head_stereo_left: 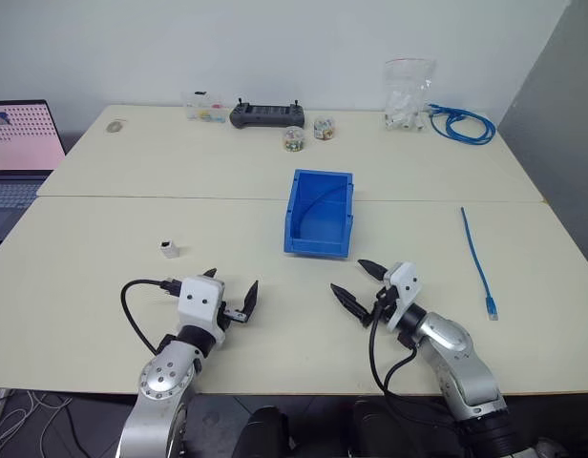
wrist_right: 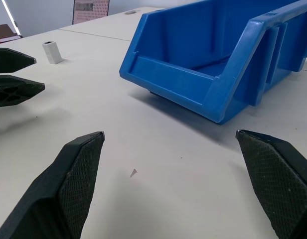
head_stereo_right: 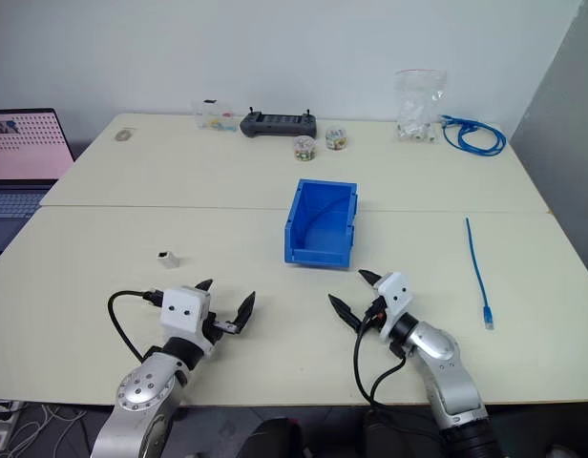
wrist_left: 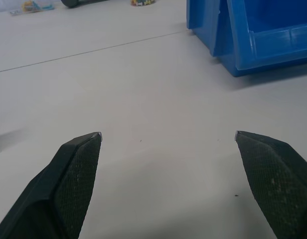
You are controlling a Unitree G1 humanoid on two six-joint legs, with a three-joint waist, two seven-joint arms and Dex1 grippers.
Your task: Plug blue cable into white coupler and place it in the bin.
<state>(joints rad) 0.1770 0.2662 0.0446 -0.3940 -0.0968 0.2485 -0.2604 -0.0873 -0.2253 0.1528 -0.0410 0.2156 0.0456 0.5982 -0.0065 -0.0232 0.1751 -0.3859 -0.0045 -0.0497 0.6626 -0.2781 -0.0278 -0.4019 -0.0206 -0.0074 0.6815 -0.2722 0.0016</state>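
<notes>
While level over table, both pincers (head_stereo_left: 233, 290) (head_stereo_left: 359, 284) gape.

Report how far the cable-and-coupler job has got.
Done: nothing; the bin is empty. In hand: nothing; left gripper and right gripper hang open above the table. Left: pick up blue cable and white coupler, lying far apart, plug them together, bin them.

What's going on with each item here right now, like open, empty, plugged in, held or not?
left end effector: open, holding nothing
right end effector: open, holding nothing
blue cable: lying straight on the table, unplugged, untouched
white coupler: standing alone on the table, nothing plugged in
bin: upright, empty
laptop: open, screen lit
clear bag: standing upright, white parts inside
</notes>
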